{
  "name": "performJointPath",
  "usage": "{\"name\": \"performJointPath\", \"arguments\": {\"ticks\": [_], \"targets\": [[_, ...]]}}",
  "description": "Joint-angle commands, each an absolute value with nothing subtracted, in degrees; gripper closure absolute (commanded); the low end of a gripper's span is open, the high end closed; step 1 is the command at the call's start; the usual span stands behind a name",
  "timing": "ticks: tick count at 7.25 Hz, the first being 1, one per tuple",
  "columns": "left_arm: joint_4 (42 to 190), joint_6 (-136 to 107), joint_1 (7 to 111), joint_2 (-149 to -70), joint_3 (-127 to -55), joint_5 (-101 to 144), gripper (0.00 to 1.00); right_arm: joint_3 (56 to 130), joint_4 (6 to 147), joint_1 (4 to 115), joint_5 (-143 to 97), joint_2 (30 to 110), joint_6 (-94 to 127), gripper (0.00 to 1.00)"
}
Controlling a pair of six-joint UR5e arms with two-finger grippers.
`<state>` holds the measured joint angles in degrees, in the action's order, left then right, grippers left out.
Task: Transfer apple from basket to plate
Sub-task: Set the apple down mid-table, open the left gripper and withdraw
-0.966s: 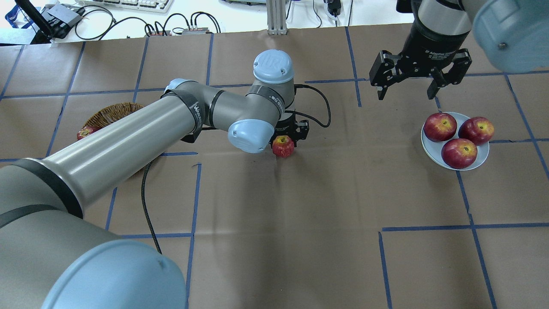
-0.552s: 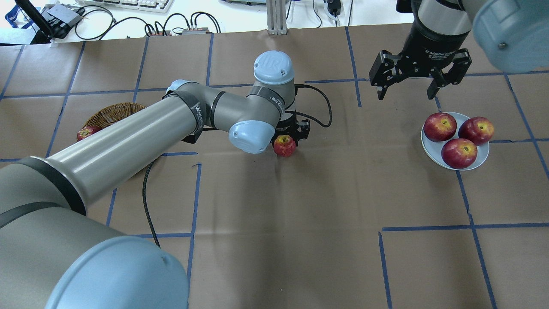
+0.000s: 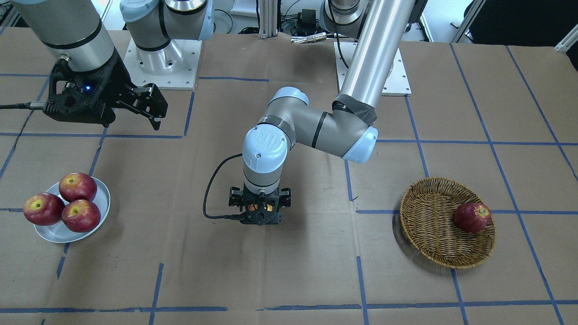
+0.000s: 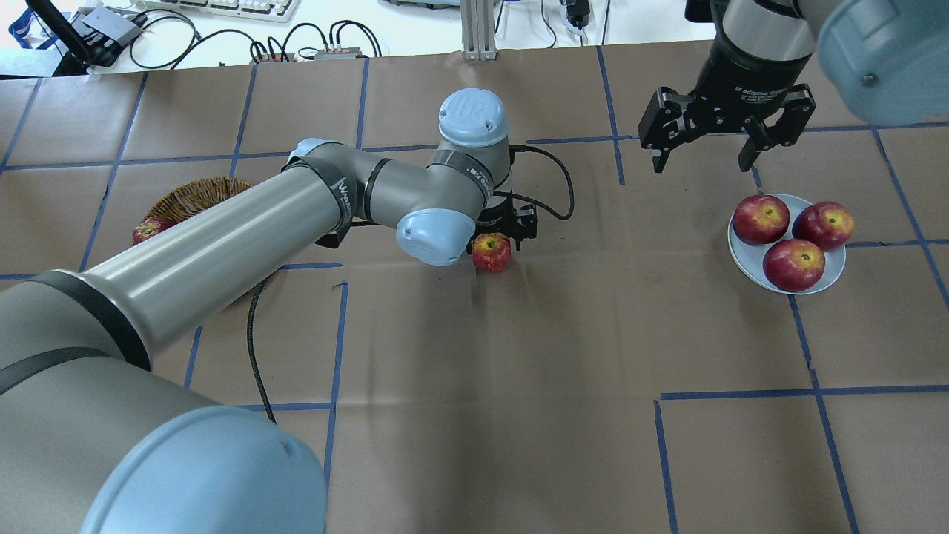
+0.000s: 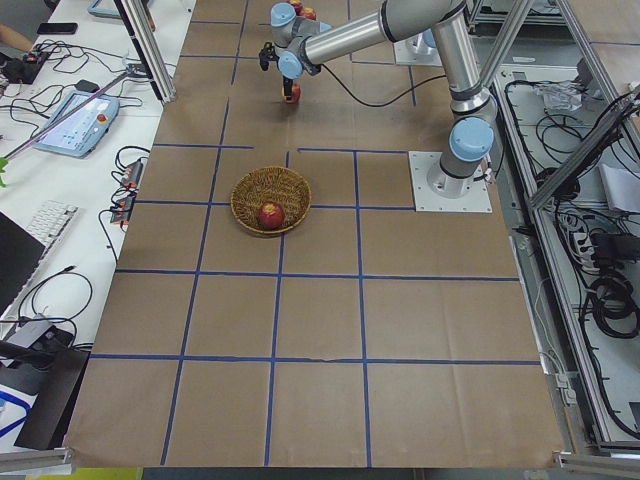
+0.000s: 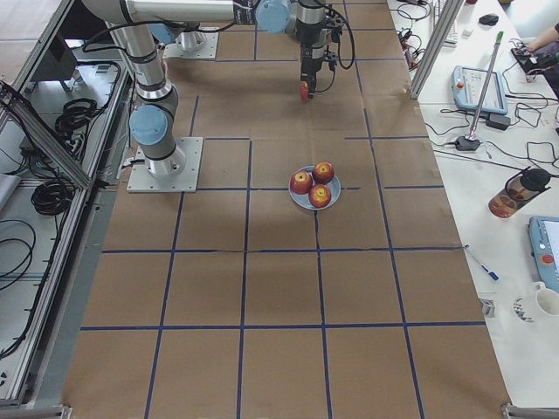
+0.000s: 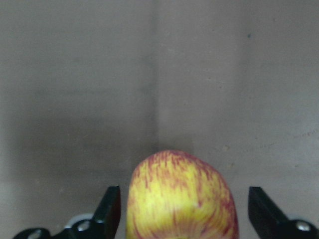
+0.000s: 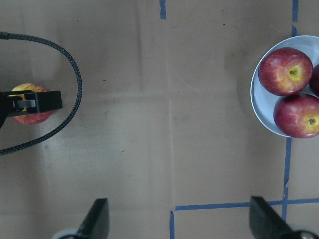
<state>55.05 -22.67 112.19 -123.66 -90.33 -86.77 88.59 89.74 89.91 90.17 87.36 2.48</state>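
The pale yellow-and-red streaked apple (image 4: 491, 252) is at the middle of the table, between the fingers of my left gripper (image 7: 182, 188), which is open around it. The gripper points straight down, low over the brown paper; I cannot tell whether the apple touches it. The wicker basket (image 3: 429, 257) stands on my left and holds one dark red apple (image 3: 472, 217). The pale plate (image 4: 745, 259) on my right carries three dark red apples (image 4: 761, 219). My right gripper (image 4: 700, 167) hangs open and empty just beyond the plate.
A black cable (image 4: 556, 185) loops from the left wrist over the table beside the apple. My left forearm (image 4: 222, 245) covers most of the basket in the overhead view. Blue tape lines cross the brown paper. Keyboards and cables lie beyond the far edge.
My left arm has shifted very slightly with the apple, then stayed still. The right arm has not moved.
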Motion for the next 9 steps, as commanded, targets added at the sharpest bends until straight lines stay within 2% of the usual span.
{"name": "performJointPath", "arguments": {"ticks": [1,3,7,9], "targets": [[56.50,-21.98,111.80,-119.56,-88.78,-87.18,0.01,88.59,89.74,89.91,90.18,87.36,2.55,0.00],[73.38,-19.10,109.26,-111.66,-82.65,-87.36,0.01,88.59,89.74,89.91,90.18,87.36,2.37,0.00],[94.52,4.19,93.20,-94.96,-82.53,-87.45,0.01,87.64,90.26,90.09,90.26,87.01,2.89,0.00],[97.73,4.31,90.53,-90.37,-83.84,-88.06,0.01,87.02,95.70,92.53,90.09,83.78,10.15,0.00]]}}
